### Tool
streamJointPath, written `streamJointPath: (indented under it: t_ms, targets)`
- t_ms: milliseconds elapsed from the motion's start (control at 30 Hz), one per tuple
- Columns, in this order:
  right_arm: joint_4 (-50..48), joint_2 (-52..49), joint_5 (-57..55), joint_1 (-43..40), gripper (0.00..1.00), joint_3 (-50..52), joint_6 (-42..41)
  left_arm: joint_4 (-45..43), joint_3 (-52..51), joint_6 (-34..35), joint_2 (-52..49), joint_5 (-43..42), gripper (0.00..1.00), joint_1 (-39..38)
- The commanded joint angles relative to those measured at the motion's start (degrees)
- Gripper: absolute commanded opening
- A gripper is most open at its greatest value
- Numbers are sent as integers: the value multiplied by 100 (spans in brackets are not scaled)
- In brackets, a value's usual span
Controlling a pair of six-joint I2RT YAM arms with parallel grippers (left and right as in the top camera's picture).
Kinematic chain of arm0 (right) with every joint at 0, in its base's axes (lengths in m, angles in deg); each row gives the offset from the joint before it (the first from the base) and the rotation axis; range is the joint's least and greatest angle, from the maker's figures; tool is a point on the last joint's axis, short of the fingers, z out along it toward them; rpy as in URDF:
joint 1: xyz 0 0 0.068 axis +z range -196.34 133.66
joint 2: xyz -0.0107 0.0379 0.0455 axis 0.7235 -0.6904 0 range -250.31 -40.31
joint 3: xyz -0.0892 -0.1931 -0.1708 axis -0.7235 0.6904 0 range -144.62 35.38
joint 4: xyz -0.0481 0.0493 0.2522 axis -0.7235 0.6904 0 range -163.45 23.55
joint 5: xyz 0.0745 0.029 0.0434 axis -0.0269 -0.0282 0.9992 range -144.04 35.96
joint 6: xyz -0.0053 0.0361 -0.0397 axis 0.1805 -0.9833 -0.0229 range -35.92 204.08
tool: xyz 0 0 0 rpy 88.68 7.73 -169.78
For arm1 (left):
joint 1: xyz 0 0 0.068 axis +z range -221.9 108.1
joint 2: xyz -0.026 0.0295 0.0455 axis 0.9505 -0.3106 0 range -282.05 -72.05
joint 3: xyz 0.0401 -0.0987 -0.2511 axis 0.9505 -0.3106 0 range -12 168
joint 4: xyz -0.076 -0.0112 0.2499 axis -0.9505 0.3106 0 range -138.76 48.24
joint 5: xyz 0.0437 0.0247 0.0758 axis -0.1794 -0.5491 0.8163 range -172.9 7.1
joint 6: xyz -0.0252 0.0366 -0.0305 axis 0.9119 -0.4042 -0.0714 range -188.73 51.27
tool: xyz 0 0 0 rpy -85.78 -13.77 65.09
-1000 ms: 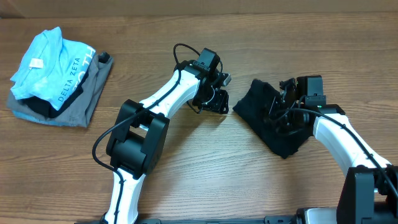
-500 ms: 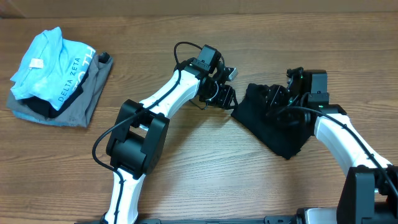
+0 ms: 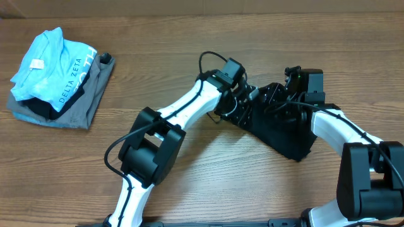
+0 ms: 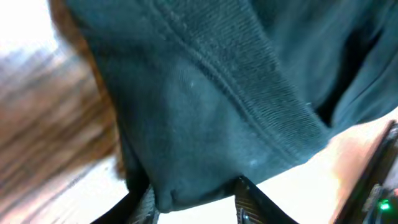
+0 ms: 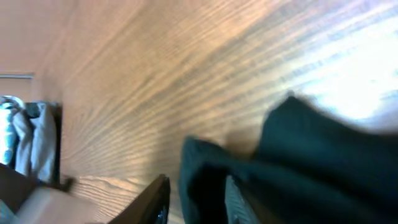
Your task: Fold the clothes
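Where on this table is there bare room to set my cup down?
Bare wood between the pile and the left arm, and near the front between that arm and the right arm. Crowded right of centre: left claw and right claw meet at the shirt.

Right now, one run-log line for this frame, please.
black T-shirt: bunched on table, unfolded | left gripper: part open at a fold of it | right gripper: shirt edge between fingers, grip unclear

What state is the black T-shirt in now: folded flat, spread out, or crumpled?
Crumpled: the black T-shirt lies as an uneven, bunched heap on the wooden table, neither spread nor squared.
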Motion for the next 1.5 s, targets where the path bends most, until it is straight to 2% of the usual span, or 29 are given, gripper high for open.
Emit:
streamJointPath:
  t_ms: [0, 100, 167, 433, 467, 533, 567, 767, 967, 1033, 1133, 1333, 1467]
  targets:
    - [-236, 2, 131, 26, 28, -83, -142, 79, -44, -146, 155, 345, 40, 48]
    - [-350, 2, 85, 33, 25, -83, -295, 63, -44, -144, 155, 341, 39, 76]
    - [-332, -4, 39, 44, 31, -81, -308, 59, -44, -144, 155, 343, 38, 85]
    - [-210, -225, 24, 225, 31, -81, -330, -44, -44, -83, 155, 328, 36, 85]
    - [-240, -304, 22, 291, 26, -81, -339, -66, -44, -79, 155, 326, 36, 85]
    - [-291, -374, -96, 321, 6, -81, -494, -72, -44, -79, 155, 328, 35, 85]
    - [-293, -376, -170, 319, 4, -81, -570, -68, -44, -79, 155, 330, 33, 85]
    - [-398, -205, -4, -234, 4, -83, -629, 15, -44, -81, 155, 350, 23, 87]
    - [-466, -151, 533, -778, 4, -83, -728, 24, -44, -70, 155, 474, 22, 96]
    - [-455, -153, 549, -844, 8, -83, -756, 37, -44, -15, 155, 496, 23, 111]
    - [-365, -153, 479, -844, 28, -83, -754, 39, -44, 7, 155, 501, 23, 153]
    - [-223, 17, 649, -1198, 31, -83, -673, 249, -28, 70, 210, 184, 24, 490]
    - [-153, 533, 1373, -1735, 31, -83, -557, 269, -24, 68, 354, -968, 30, 800]
